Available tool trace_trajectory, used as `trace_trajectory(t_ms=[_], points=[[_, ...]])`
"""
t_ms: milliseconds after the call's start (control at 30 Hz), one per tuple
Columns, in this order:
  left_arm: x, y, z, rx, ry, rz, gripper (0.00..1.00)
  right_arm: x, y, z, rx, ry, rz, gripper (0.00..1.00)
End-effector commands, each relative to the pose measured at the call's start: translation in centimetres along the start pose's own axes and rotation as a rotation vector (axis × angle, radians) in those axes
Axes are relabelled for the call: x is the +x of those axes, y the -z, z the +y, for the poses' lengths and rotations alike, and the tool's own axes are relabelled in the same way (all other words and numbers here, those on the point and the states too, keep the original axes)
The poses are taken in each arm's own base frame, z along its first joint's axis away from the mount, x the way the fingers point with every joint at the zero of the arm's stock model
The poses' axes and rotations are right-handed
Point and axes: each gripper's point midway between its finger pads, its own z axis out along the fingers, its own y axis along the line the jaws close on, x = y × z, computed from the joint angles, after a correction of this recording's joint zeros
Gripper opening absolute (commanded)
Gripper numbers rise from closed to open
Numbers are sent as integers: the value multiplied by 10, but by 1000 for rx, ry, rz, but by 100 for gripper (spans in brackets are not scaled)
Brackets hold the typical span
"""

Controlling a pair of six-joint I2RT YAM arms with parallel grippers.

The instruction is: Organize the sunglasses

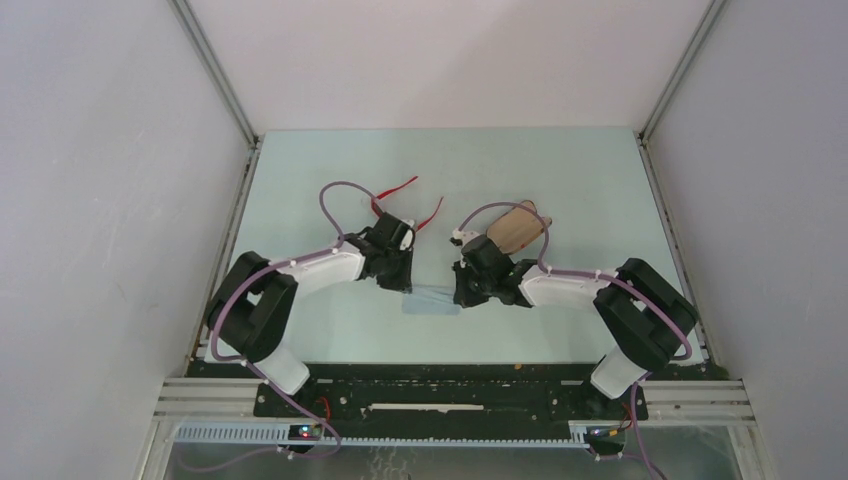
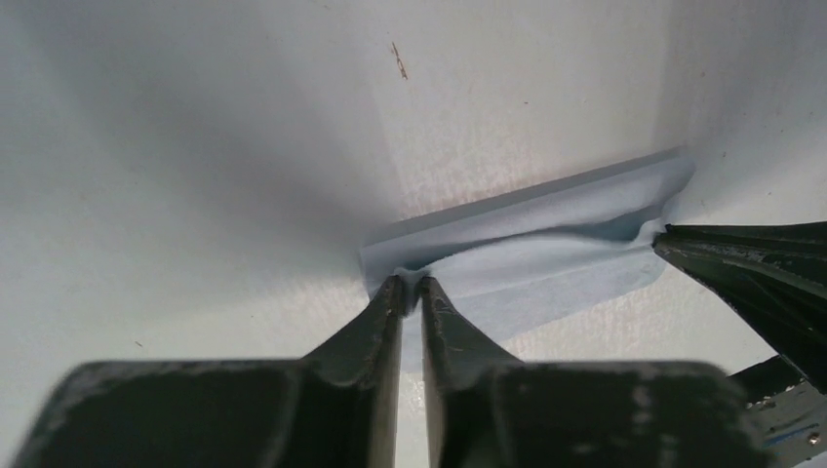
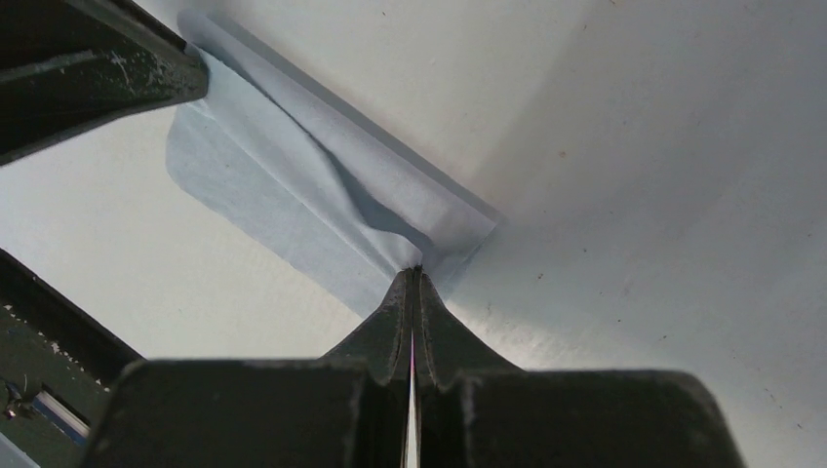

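Your right gripper (image 3: 413, 278) clamps the blue cloth (image 3: 293, 185); your left gripper (image 2: 412, 288), barely parted, seemingly pinches its nine-o'clock end.

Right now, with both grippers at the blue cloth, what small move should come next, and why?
Probably let the left gripper release its corner: the cloth already lies folded over on the table, and the left gripper shows a slim gap at its corner.

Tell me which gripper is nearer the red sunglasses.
Left. The left gripper pinches the blue cloth just on the near side of the sunglasses, whose red arms show behind its wrist. The right gripper holds the cloth's other end, farther right of them.
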Motion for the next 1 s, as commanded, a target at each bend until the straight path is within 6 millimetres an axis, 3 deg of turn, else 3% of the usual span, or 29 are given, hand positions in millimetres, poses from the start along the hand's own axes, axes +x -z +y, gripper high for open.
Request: trace_trajectory(t_ms=[0,33,167,300,433,600,700,833,967], points=[[4,7,-1,-1,5,-21,25,-6,5,3,-7,13,-28,2],[5,9,-2,-1,8,-22,32,-5,6,6,-22,24,-25,6],[11,23,-4,5,11,-30,44,-2,15,25,-117,122,-38,16],[8,44,-6,14,7,-73,45,10,23,35,-168,236,-3,17],[-7,57,-10,13,12,-122,45,9,25,25,-128,246,-3,18],[-31,52,-26,54,46,-143,42,-7,32,27,-132,232,-60,28],[-42,47,-34,74,84,-139,39,-24,36,25,-125,152,-106,30],[-49,39,-32,68,151,-123,38,-43,32,12,-140,-23,-100,30],[-48,29,-28,82,194,-85,36,-54,26,18,-175,-58,-84,37]])
